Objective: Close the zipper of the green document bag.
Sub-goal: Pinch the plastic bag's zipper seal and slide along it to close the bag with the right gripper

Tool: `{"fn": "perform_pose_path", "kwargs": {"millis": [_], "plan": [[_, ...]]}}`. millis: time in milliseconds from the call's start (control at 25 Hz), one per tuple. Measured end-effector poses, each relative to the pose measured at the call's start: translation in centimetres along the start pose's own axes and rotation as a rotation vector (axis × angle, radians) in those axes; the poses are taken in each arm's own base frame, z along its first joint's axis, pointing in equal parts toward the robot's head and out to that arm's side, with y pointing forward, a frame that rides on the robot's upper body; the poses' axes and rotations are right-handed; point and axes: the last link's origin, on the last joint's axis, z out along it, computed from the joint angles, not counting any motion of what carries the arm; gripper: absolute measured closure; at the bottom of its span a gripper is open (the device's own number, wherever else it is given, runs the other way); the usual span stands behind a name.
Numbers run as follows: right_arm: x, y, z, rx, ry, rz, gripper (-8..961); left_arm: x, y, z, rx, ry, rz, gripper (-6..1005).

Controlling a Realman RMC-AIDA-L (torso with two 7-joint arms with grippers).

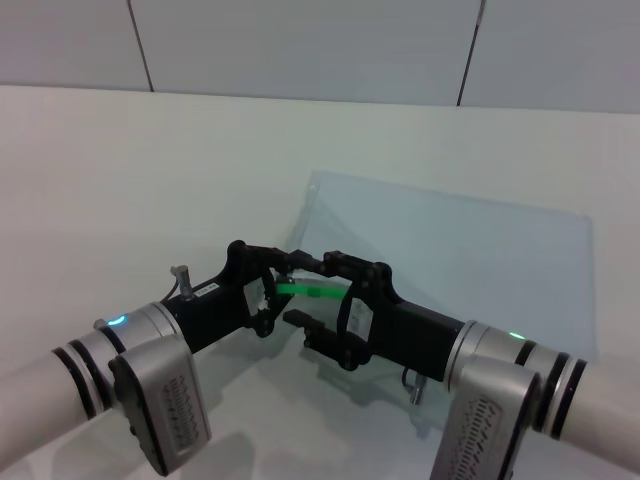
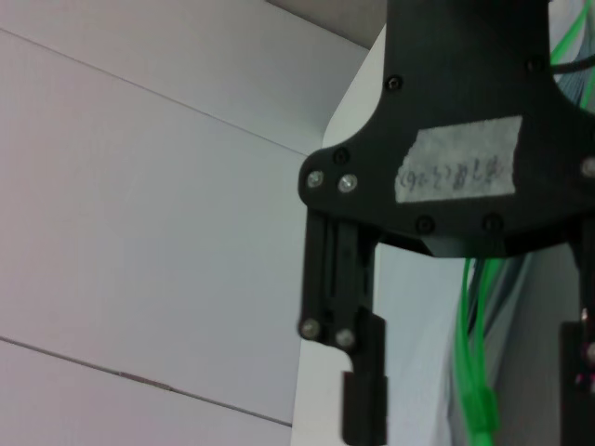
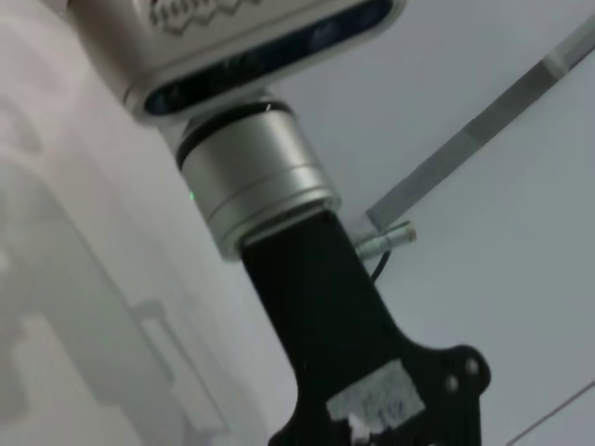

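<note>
Both grippers crowd the middle of the table: the left gripper (image 1: 268,292) and the right gripper (image 1: 335,300) face each other closely, with only a short stretch of the zipper (image 1: 312,291) showing in the narrow gap between them. Nothing else could pass there. The green document bag (image 1: 460,260) spreads flat from that spot toward the table's far right. The table (image 1: 130,180) lies open along its left side and far edge, up to the wall (image 1: 300,45).
</note>
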Motion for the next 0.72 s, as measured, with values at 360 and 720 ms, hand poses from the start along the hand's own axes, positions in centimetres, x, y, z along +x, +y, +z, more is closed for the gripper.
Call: {"fn": "perform_pose_path", "kwargs": {"millis": [360, 720], "plan": [[0.31, 0.18, 0.16, -0.015, 0.031, -0.085, 449, 0.07, 0.09, -0.02, -0.001, 0.001, 0.000, 952], [0.73, -0.10, 0.12, -0.006, 0.056, -0.102, 632, 0.16, 0.26, -0.12, -0.004, 0.003, 0.012, 952]]}}
